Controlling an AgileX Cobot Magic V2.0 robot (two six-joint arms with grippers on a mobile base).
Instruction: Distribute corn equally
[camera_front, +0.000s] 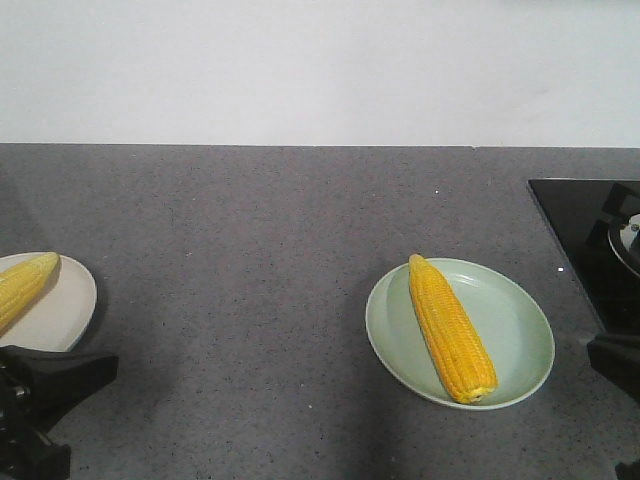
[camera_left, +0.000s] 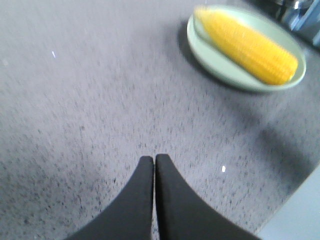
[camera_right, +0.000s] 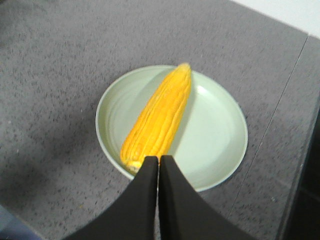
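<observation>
One yellow corn cob (camera_front: 451, 328) lies lengthwise on a pale green plate (camera_front: 520, 330) at the right; the same corn (camera_right: 160, 118) and green plate (camera_right: 215, 135) fill the right wrist view, and the corn (camera_left: 248, 44) shows far off in the left wrist view. Another corn cob (camera_front: 24, 285) rests on a cream plate (camera_front: 70, 305) at the left edge, partly cut off. My right gripper (camera_right: 158, 158) is shut and empty, its tips near the cob's thick end. My left gripper (camera_left: 153, 158) is shut and empty over bare counter.
The counter (camera_front: 250, 300) is dark grey speckled stone against a white wall. A black glass hob (camera_front: 590, 230) with a burner's edge sits at the far right. Dark parts of my arms show at the bottom left (camera_front: 40, 400) and right (camera_front: 615, 360).
</observation>
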